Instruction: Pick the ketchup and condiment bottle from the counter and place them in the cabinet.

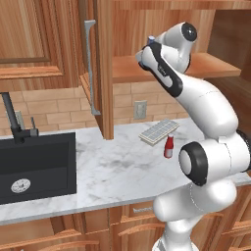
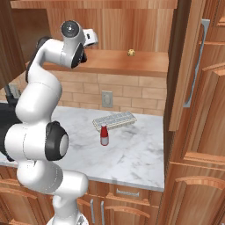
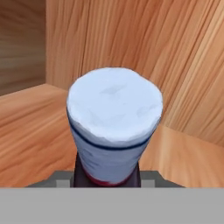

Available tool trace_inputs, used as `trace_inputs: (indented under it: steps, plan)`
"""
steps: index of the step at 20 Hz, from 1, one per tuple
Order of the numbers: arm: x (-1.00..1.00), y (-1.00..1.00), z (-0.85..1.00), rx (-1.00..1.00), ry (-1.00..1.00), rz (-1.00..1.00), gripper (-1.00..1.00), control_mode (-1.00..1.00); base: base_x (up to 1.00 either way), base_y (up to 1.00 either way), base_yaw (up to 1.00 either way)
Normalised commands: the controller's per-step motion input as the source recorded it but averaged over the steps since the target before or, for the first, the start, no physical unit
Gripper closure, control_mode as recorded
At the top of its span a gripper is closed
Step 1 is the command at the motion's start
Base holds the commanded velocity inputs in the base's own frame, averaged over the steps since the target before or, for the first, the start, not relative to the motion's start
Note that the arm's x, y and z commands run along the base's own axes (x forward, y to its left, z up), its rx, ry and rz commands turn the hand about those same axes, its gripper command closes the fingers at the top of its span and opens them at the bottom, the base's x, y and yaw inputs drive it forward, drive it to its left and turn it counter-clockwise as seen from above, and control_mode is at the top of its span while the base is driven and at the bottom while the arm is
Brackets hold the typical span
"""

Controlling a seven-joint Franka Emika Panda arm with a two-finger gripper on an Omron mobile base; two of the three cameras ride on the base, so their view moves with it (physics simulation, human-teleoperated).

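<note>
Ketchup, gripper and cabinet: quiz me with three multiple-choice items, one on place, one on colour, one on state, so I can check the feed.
1. Where does the ketchup stand?
A. on the counter beside a pale grid rack
B. in the sink
C. on the cabinet shelf

2. What colour is the cap of the condiment bottle in the hand view?
A. red
B. blue-white
C. green

3. What is the gripper doing?
A. hanging open over the sink
B. shut on the ketchup
C. shut on the condiment bottle, inside the cabinet

Answers:
1 A: the red bottle stands upright on the marble next to the rack.
2 B: a pale cap fills the middle of the hand view.
3 C: wood panels and shelf surround the held bottle.
</note>
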Motion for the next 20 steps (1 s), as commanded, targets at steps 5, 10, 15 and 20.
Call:
trace_inputs:
  steps: [5,10,15,20]
  plan:
    - [0.2,0.0,-0.23,0.0,-0.02,0.0,-1.0,-1.0,0.0,0.0,0.0]
    - [0.0,0.0,-0.08,0.0,-0.05,0.0,-1.0,-1.0,0.0,0.0,0.0]
    - [0.0,0.0,-0.06,0.0,-0.05,0.0,-1.0,-1.0,0.0,0.0,0.0]
    - [-0.05,0.0,-0.03,0.0,-0.07,0.0,-1.0,-1.0,0.0,0.0,0.0]
